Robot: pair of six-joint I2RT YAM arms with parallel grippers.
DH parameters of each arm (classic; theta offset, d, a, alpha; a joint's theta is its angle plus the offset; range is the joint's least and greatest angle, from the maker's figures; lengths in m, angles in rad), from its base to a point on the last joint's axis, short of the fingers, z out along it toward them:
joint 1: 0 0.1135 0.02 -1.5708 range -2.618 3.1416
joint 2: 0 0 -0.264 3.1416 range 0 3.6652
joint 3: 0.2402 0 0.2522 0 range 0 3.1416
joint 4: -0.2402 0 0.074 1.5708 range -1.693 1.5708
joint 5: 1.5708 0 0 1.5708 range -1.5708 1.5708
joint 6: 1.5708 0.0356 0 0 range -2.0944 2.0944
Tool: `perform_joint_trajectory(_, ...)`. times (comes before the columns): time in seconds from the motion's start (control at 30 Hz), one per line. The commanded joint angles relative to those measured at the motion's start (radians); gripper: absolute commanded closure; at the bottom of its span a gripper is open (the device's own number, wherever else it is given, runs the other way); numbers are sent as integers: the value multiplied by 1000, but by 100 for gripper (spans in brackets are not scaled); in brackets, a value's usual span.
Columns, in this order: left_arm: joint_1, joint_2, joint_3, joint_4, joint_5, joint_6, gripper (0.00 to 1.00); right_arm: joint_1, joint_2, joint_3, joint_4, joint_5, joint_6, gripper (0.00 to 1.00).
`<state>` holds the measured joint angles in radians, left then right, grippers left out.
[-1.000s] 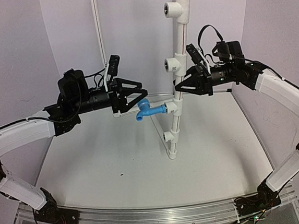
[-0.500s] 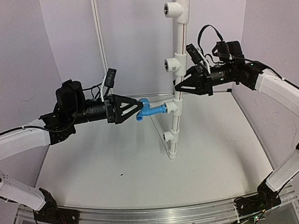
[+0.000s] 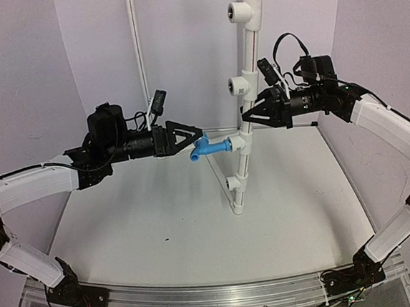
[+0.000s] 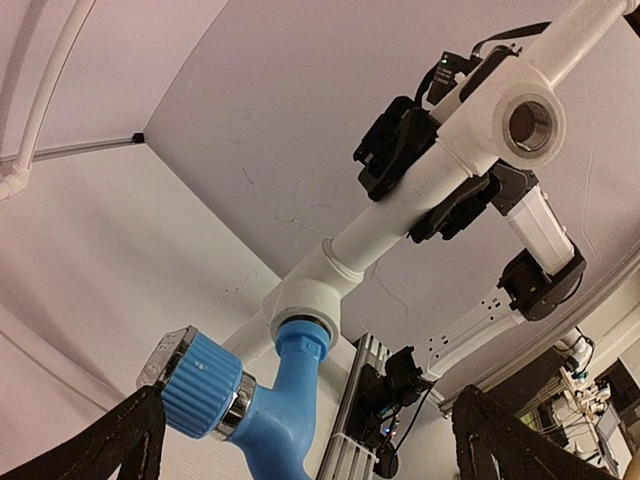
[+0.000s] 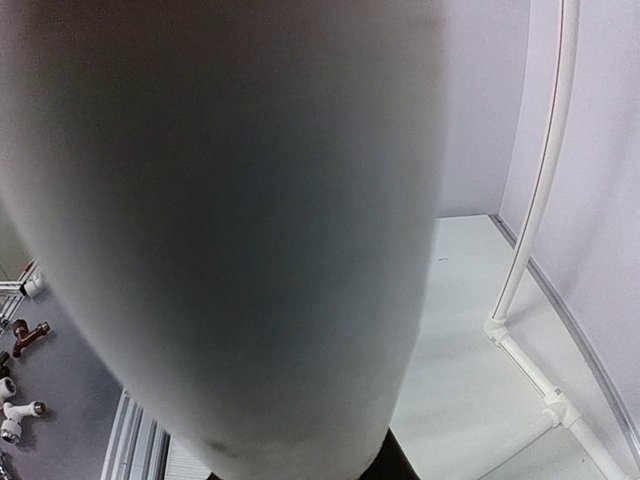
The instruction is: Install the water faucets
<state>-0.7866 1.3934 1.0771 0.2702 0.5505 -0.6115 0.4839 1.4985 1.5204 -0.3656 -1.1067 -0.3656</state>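
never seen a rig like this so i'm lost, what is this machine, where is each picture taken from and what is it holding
It is a robot with a left arm and a right arm, bolted at the near edge of a white table. Each arm ends in a two-finger gripper. The wide picture comes from a fixed camera above and behind the arms. The other two come from cameras on the wrists. A white pipe stands upright on the table. The right gripper is clamped on it, so its wrist camera sees mostly blurred pipe. A blue tap sits in a side socket of the pipe. The left gripper is open next to the tap's knob, gripping nothing.
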Motion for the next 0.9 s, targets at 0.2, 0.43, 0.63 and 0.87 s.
perform_joint_trajectory(0.2,0,-20,6,-59,-215,-91,0,17,18,7,-111,21,142,100)
perform_joint_trajectory(0.43,0,33,-4,59,-37,-224,0,18,24,16,-111,24,143,100)
perform_joint_trajectory(0.63,0,34,-69,166,-10,-359,0,17,19,11,-112,27,142,100)
perform_joint_trajectory(0.87,0,12,-114,151,-60,-493,0,17,18,13,-113,27,143,100)
